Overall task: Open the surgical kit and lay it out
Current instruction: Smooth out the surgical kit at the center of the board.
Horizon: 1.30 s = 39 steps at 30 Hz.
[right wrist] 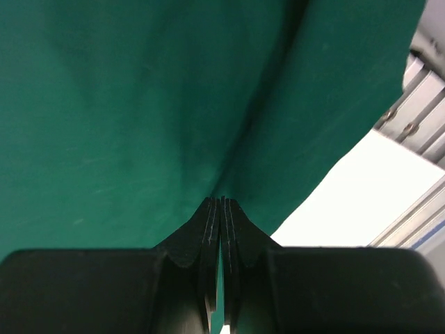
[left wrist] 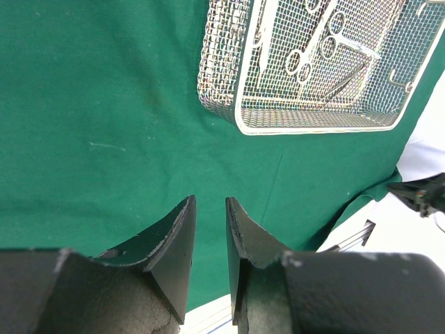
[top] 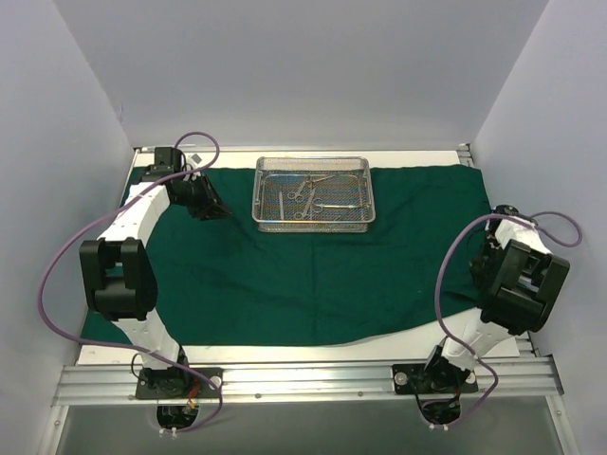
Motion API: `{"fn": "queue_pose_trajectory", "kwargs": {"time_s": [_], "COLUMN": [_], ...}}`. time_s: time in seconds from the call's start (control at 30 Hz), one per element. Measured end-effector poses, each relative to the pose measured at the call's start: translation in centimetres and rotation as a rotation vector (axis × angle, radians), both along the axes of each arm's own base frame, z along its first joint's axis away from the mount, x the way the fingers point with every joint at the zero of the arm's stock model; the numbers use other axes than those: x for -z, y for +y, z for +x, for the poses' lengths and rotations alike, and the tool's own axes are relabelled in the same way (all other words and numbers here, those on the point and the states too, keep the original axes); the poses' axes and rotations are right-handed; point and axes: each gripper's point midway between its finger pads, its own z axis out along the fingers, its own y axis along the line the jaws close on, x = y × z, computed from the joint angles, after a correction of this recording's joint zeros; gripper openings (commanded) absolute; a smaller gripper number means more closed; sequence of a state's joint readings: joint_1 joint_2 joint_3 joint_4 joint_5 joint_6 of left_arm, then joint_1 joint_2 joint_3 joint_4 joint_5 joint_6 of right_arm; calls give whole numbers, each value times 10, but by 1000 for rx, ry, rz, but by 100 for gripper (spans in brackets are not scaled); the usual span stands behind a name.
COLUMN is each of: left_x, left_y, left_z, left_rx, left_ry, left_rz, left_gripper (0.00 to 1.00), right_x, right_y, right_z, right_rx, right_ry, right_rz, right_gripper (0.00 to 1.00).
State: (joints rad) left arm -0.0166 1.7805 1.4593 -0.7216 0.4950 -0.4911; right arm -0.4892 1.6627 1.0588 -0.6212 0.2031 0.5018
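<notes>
The left gripper (top: 216, 210) hangs over the far left part of the green cloth (top: 313, 275), a little above it. In the left wrist view, the left gripper (left wrist: 210, 202) has its two black fingers (left wrist: 177, 236) a small way apart, and nothing is between them; only the green cloth (left wrist: 104, 104) shows through the gap.

The cloth is opened out flat and covers most of the white table (top: 285, 353). Its near edge is wavy and leaves a bare strip of table in front of the metal rail (top: 313, 379).

At the far middle of the cloth stands the wire tray (top: 258, 194), upright, with its long side across the table. Several steel instruments (top: 308, 190) with ring handles lie inside it, crossing one another. The left wrist view shows the tray (left wrist: 313, 130) well apart from the fingers, with the instruments (left wrist: 313, 49) resting on its mesh bottom.

The right gripper (top: 488, 254) is low at the right edge of the cloth, toward the near side. In the right wrist view, the right gripper (right wrist: 220, 200) has its fingers (right wrist: 208, 223) pressed together. Creases in the green cloth (right wrist: 125, 104) run straight to the tips, so the fingers seem to pinch the cloth there. Beside them to the right the white table (right wrist: 354, 195) is visible
</notes>
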Motion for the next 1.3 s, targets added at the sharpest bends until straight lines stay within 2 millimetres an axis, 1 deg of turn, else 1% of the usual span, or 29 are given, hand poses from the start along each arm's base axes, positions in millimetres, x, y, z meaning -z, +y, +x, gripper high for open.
{"fn": "queue_pose_trajectory", "kwargs": {"time_s": [0.13,0.2,0.3,0.37,0.43,0.47,0.53,0.57,0.63,0.73,0.8,0.83,0.9,0.97,1.07,1.13,1.2,1.3], "left_x": [1,4,8,9,9,9,9,9,9,9,9,8,8,7,8,8,9,8], "left_y": [-1,0,0,0,2,4,9,12,16,19,20,19,18,18,17,17,18,20], "left_z": [-1,-3,-6,-7,-7,-7,-6,-5,-4,-3,-3,-3,-3,-4,-4,-5,-7,-8], "left_rx": [0,0,0,-1,-6,-10,-23,-29,-40,-49,-49,-48,-46,-44,-43,-44,-45,-49], "left_ry": [4,13,26,30,31,31,30,30,30,31,30,29,29,30,31,33,36,34], "left_rz": [-5,-6,-8,-8,-11,-11,-12,-12,-12,-15,-18,-21,-28,-33,-36,-36,-36,-37], "left_gripper": [33,33,33,33,33,33,33,33,33,33,33,33,33,33,33,33,33,33], "right_x": [19,20,9,-5,-28,-38,-53,-57,-60,-57,-48,-42,-28,-16,4,17,29,27], "right_y": [3,2,0,1,-1,-1,-1,0,2,0,0,1,2,2,3,3,2,-8], "right_z": [-23,-40,-62,-75,-83,-83,-76,-69,-47,-5,19,27,35,39,33,23,6,-14], "right_rx": [36,81,153,198,240,238,211,187,114,-5,-56,-71,-87,-93,-92,-86,-71,-13], "right_ry": [102,180,261,277,243,209,129,95,43,7,-16,-27,-21,-18,12,49,101,151], "right_rz": [-4,-30,-90,-131,-188,-201,-205,-187,-147,-122,-104,-92,-64,-50,-30,-14,-4,-26], "right_gripper": [0,0,0,0,0,0,0,0,0,0,0,0,0,0,0,0,0,0]}}
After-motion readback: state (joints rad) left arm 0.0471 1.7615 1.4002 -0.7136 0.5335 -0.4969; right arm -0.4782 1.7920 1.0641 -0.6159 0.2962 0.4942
